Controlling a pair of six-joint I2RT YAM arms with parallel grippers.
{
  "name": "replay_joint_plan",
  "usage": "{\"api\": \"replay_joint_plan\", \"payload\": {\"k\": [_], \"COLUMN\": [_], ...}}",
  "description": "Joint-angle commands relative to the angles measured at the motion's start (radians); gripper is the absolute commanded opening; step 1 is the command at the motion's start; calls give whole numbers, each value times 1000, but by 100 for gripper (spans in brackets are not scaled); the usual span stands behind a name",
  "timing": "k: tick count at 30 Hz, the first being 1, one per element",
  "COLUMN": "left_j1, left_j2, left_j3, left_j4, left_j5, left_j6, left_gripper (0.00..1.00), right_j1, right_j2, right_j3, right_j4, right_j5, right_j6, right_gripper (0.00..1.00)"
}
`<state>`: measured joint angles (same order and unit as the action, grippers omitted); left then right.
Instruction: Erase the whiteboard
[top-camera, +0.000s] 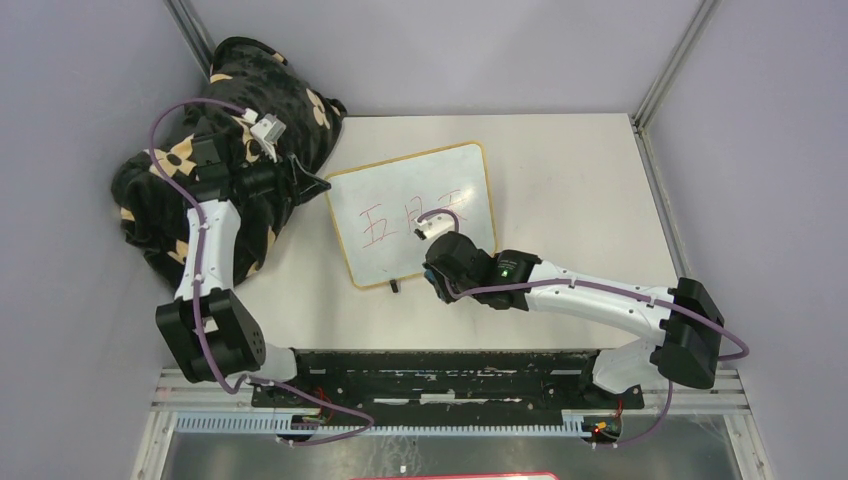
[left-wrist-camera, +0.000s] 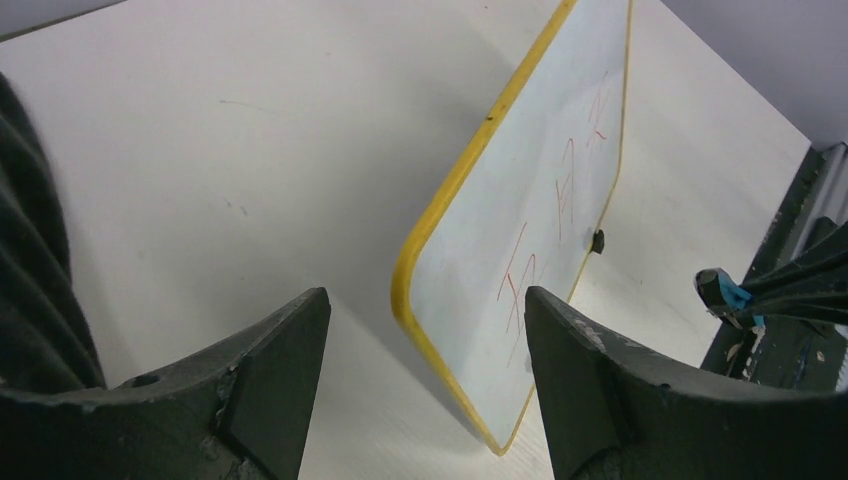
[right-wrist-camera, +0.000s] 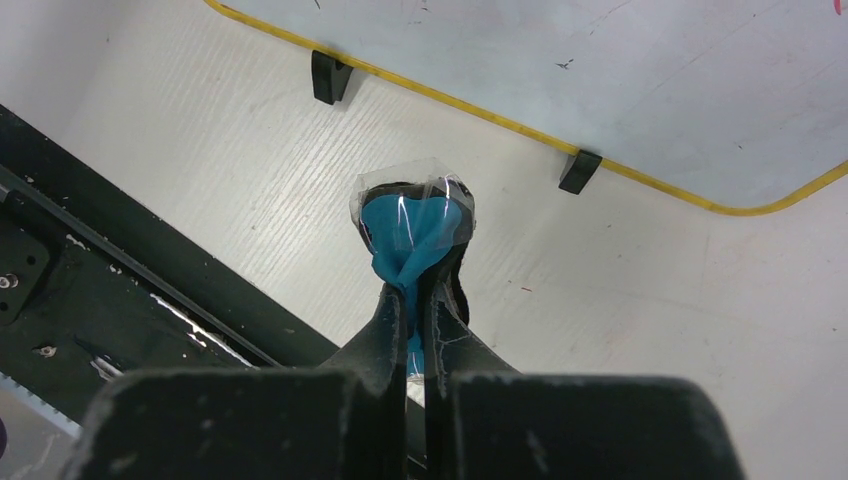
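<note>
The whiteboard (top-camera: 410, 205), white with a thin yellow frame and red handwritten characters, lies tilted in the middle of the table. It also shows in the left wrist view (left-wrist-camera: 540, 190) and in the right wrist view (right-wrist-camera: 600, 70), where two black feet sit on its near edge. My left gripper (top-camera: 318, 184) is open and empty at the board's left corner, which lies below the fingers (left-wrist-camera: 425, 310). My right gripper (top-camera: 436, 280) is shut on a blue wad wrapped in clear film (right-wrist-camera: 410, 235) and hovers just off the board's near edge.
A black-and-tan flower-patterned blanket (top-camera: 250, 100) is heaped at the back left, under my left arm. A black rail (top-camera: 430, 365) runs along the table's near edge. Grey walls close in the table's sides and back.
</note>
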<state>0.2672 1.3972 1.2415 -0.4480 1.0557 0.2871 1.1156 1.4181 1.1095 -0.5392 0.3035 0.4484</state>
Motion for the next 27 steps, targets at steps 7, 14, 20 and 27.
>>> {"api": "replay_joint_plan", "payload": {"k": [7, 14, 20, 27], "left_j1": [7, 7, 8, 4], "left_j2": [104, 155, 215, 262], "left_j3": [98, 128, 178, 211], "left_j4": [-198, -220, -314, -360], "left_j5": [153, 185, 252, 283], "left_j6": [278, 308, 380, 402], "left_gripper": [76, 73, 71, 71], "right_j1": [3, 4, 4, 3], "right_j2": [-63, -66, -63, -58], "right_j3": [-25, -27, -28, -27], "right_j4": [17, 18, 18, 14], "right_j5": [35, 38, 42, 52], "right_j6": [-8, -12, -14, -13], "right_gripper": [1, 1, 1, 1]}}
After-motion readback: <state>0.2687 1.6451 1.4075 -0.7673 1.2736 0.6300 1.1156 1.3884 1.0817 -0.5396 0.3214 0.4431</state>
